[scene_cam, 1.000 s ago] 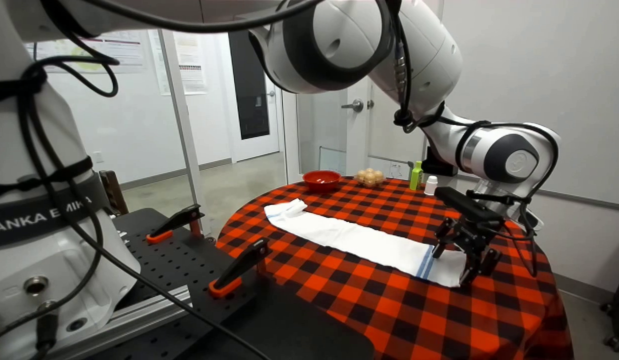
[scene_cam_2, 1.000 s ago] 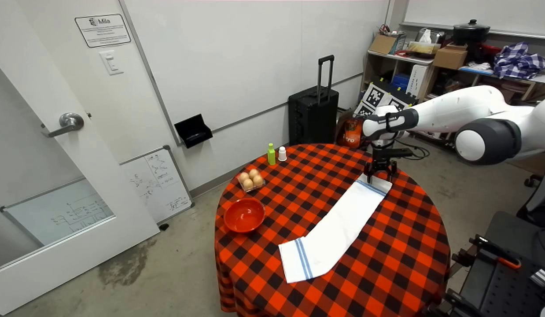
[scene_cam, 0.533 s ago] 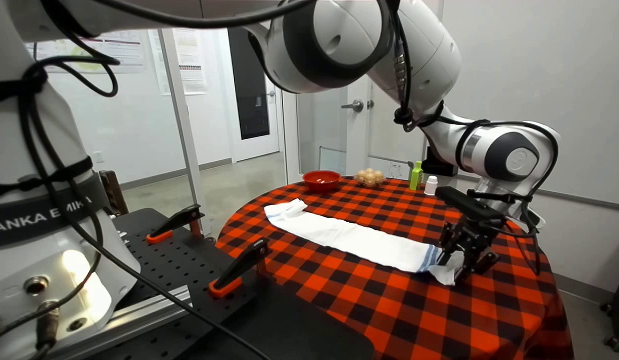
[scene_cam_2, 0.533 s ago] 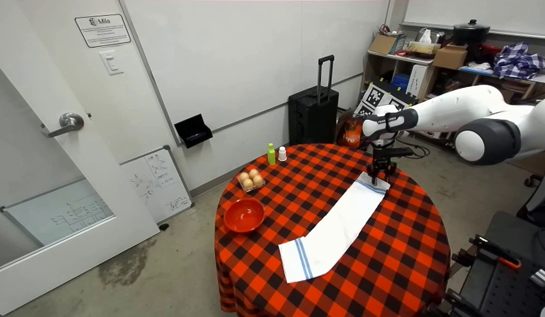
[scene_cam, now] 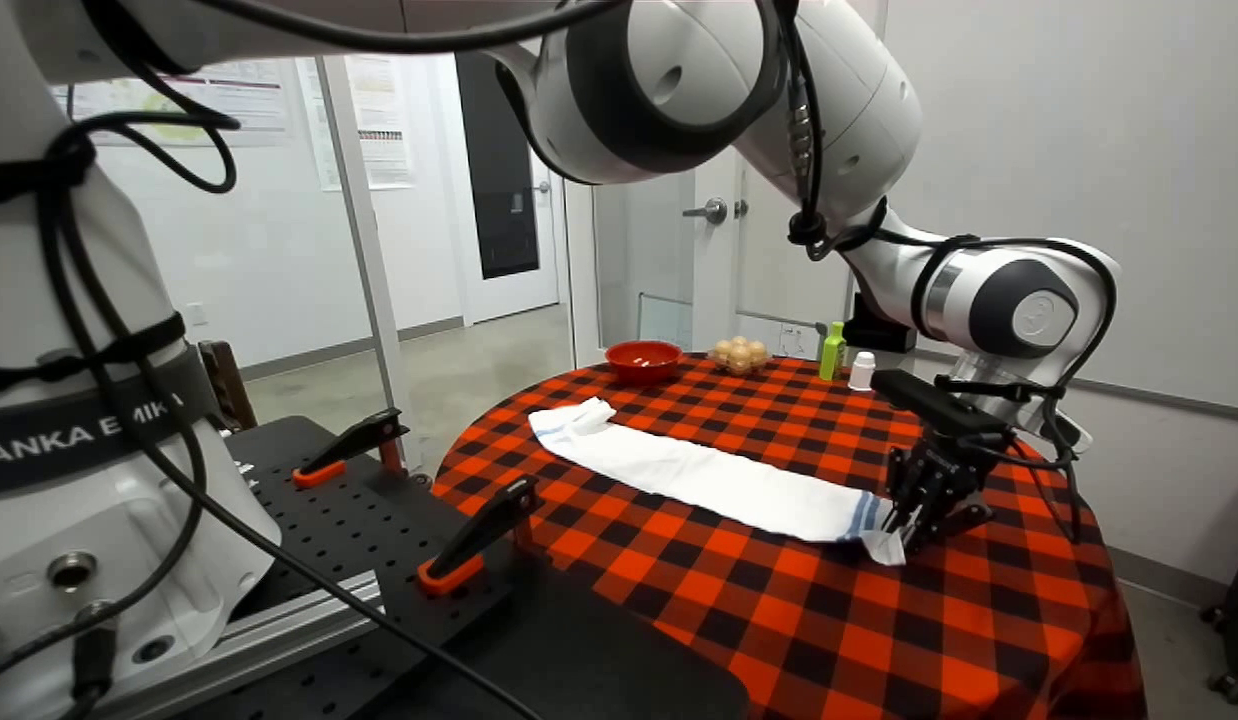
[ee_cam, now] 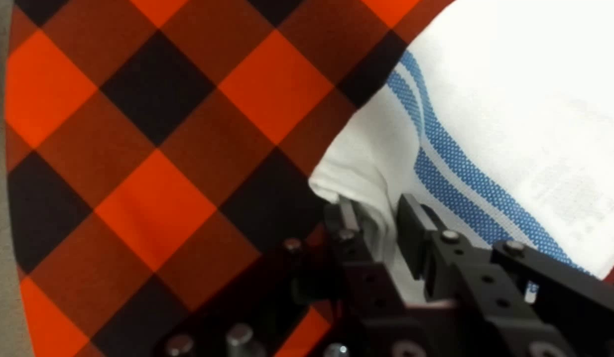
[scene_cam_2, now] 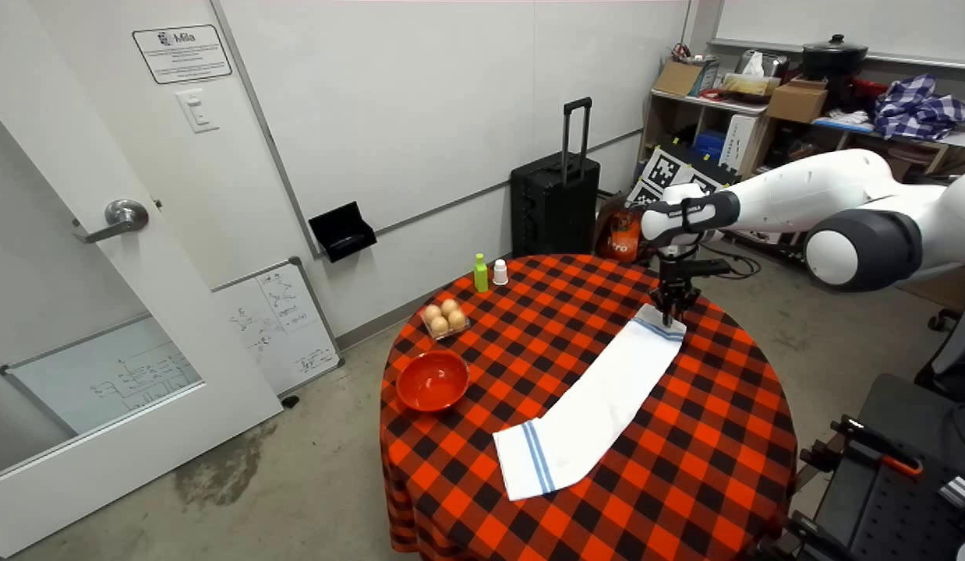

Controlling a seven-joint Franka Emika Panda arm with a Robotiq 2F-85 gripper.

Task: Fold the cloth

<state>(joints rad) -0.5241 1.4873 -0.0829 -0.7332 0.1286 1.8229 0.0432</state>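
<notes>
In an exterior view, the striped white towel lies stretched along the surface, on top of a red-and-black checkered tablecloth. The hand is at one short end of the towel, with a loose corner showing beside the fingertips. Taking hold at an end presumably serves to bring it back over the remaining length.

In an exterior view, the red bowl, eggs, green bottle and white bottle stand toward the rim, well apart from the towel; this placement appears to leave adequate working room. The towel's opposite end lies at an angle to the main length, which may spoil the alignment. No fold across the length is yet made.

In the wrist view, the fingers stand close together beyond the blue stripes, with a ridge of bunched fabric between them. Whether the pinch is complete cannot be told. The bunching is judged useful: flat fabric offers little to grip.
</notes>
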